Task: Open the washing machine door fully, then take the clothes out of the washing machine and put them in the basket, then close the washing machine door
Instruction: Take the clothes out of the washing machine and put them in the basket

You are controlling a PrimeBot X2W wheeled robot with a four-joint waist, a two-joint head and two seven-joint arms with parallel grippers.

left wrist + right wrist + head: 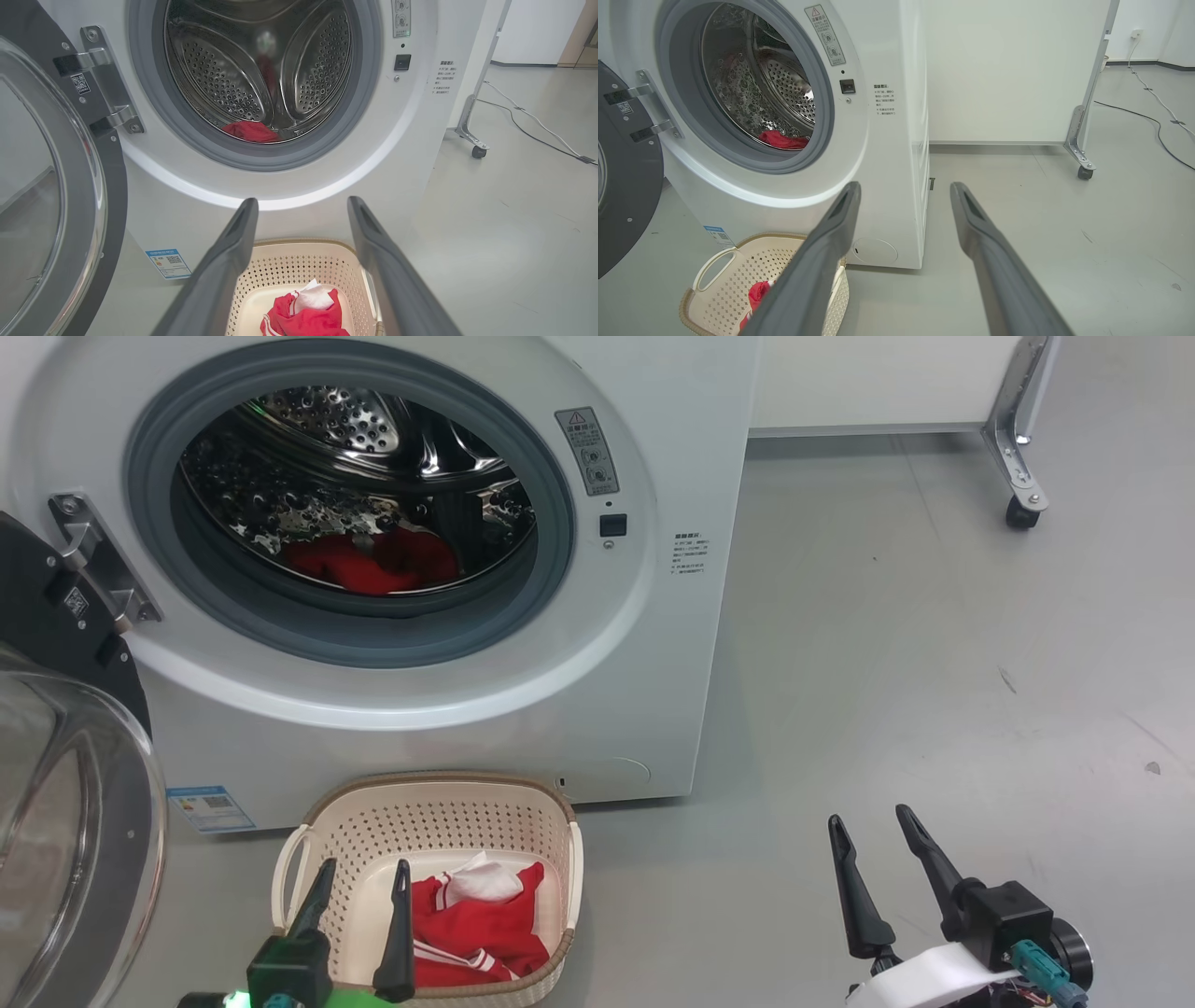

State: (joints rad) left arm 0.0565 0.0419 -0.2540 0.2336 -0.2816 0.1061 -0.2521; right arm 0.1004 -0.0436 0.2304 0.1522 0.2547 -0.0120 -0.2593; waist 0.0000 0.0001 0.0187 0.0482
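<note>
Clothes (pixel 373 565): red heap low at the bottom of the drum (pixel 345 420), just behind the grey seal (pixel 555 551), so not yet all out. Another red piece (pixel 476 924) with white trim already down in the basket (pixel 439 784), lying loose, touching neither tool.

Basket parked on the floor (pixel 887 663) directly under the opening, close against the machine (pixel 653 644), probably for a short drop from drum to basket. Door (pixel 37 644) swung wide to the left on its hinge (pixel 93 560), glass bowl facing outward, clear of the path between drum and basket.

Left tool (pixel 365 868) spread wide and empty, hovering above the basket's near side, fingers aimed up at the opening; well placed for a reach into the drum. Right tool (pixel 868 817) likewise spread, holding nothing, off to the right over bare floor, well apart from machine and basket, likely parked out of the way.

Judged stage: unloading partway; heap in the drum to fetch, door to shut afterwards.
</note>
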